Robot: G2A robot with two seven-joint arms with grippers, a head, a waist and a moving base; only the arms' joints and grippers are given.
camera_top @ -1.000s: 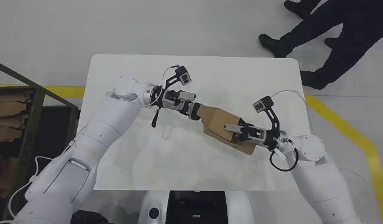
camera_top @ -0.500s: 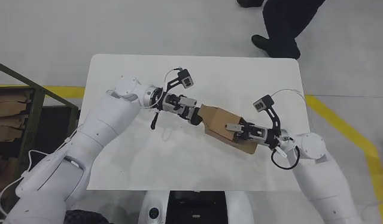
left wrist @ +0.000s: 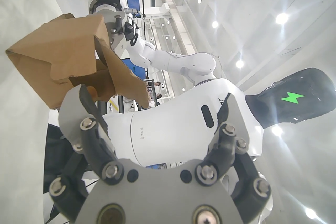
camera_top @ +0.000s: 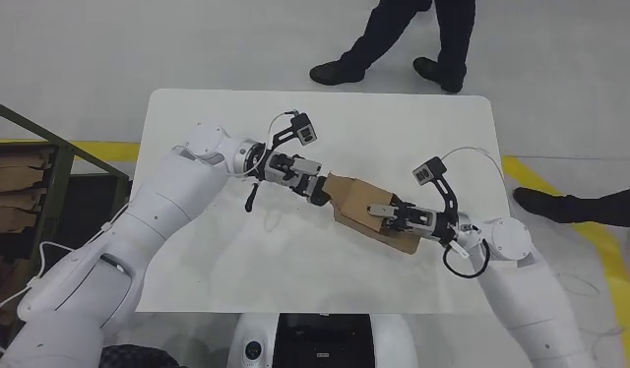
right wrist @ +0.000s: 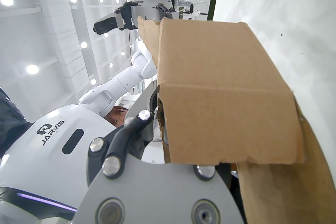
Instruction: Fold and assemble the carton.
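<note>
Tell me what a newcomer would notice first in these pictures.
A brown, partly folded carton sits over the middle of the white table, with an arm at each end. The left claw gapes open beside the carton's ragged flap end. The right claw is at the opposite end.

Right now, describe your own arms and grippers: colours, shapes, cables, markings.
The left arm and right arm are glossy white with rounded joint shells. Each wrist carries a grey camera box on a black bracket, fed by a thin cable. The left gripper has a silver screwed plate, black linkages and dark-padded fingers. The right gripper looks alike.
</note>
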